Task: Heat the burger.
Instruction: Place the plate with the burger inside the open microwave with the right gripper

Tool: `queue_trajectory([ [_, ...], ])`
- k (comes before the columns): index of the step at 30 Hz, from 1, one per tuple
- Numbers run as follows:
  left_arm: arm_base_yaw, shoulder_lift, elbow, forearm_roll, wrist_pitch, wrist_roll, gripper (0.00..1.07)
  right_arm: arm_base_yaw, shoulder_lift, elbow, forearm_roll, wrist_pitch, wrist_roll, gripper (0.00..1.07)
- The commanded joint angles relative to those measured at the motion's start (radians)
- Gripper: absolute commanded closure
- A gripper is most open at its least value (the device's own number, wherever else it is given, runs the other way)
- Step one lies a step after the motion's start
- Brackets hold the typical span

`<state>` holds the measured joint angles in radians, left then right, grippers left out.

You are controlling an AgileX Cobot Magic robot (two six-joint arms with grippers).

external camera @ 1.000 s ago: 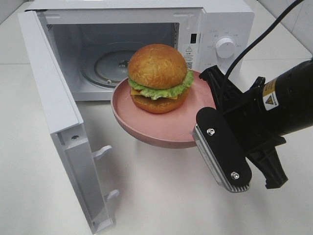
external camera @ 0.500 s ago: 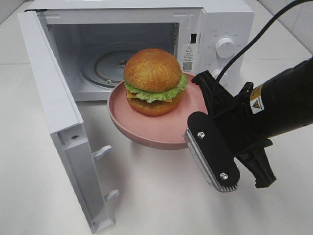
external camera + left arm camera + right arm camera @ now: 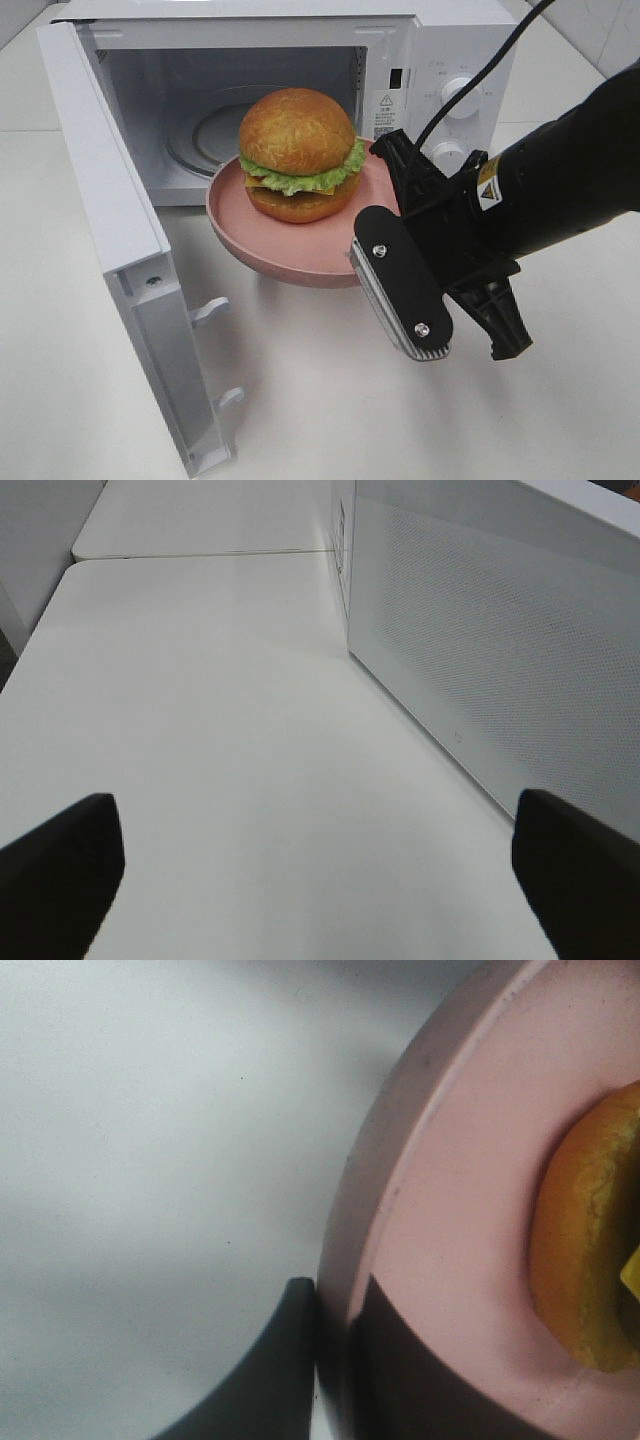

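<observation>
Kid: Pink plate (image 3: 250, 235), how many do you hold?

Me: One. My right claw (image 3: 333, 1355) is pinched tight on its rim. One burger (image 3: 298, 150) sits on the plate, just past my fingertips, up off the table (image 3: 330, 420).

Kid: And the microwave (image 3: 440, 60)?

Me: One, white, beyond the burger. Its one door (image 3: 110, 210) is swung open.

Kid: Your other claw?

Me: My left claw (image 3: 320, 880) is spread wide and holds nothing. The microwave's side is near it.
</observation>
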<state>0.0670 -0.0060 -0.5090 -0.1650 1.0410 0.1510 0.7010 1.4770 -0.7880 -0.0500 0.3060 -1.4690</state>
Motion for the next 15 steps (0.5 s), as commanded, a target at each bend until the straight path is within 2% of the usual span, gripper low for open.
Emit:
queue_trajectory([
  [1,-0.001,-0.016,0.002,-0.006,-0.005,-0.001,0.09,-0.003,0.02,-0.049,-0.002,-0.067,-0.014,1.07],
  [15,-0.001,-0.016,0.002,-0.006,-0.005,-0.001,0.09,-0.002,0.134,-0.151,-0.003,-0.068,-0.009,1.07],
])
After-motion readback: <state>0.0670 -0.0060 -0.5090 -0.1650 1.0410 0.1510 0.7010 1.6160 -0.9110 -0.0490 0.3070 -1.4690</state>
